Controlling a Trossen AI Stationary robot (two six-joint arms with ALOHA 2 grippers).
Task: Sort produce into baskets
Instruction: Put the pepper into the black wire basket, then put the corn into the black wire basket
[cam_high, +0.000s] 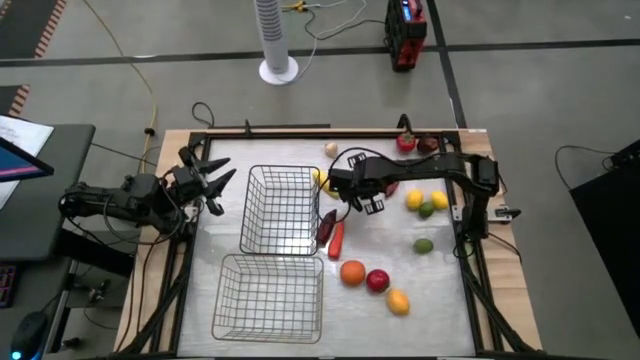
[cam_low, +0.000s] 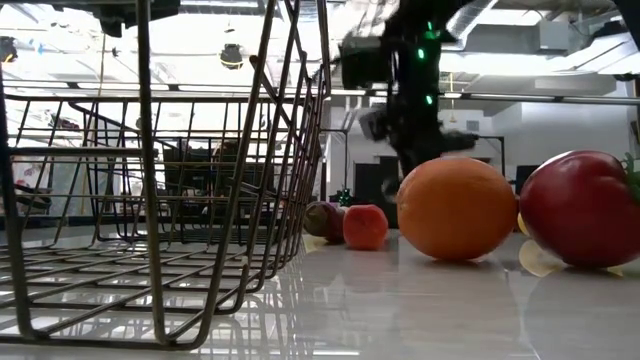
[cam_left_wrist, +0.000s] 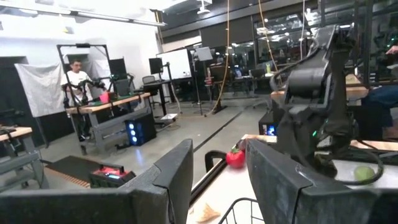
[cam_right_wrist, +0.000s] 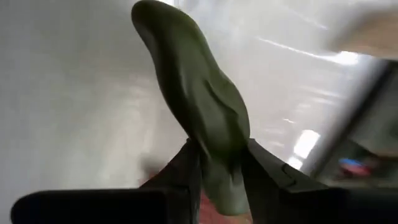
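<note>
High view: the right tool (cam_high: 372, 203) hangs just beside the upper basket (cam_high: 281, 209), at its 3 o'clock; the lower basket (cam_high: 270, 298) sits at 6 o'clock, loose produce toward 4. The left tool (cam_high: 212, 180) waits spread at 9 o'clock.

Low view: orange (cam_low: 458, 208) and red apple (cam_low: 583, 208) crowd the tabletop (cam_low: 400, 310).

Right wrist view: the tool pinches a green elongated vegetable (cam_right_wrist: 196, 93) near one end; it could swing, slip, or clip the basket rim.
</note>
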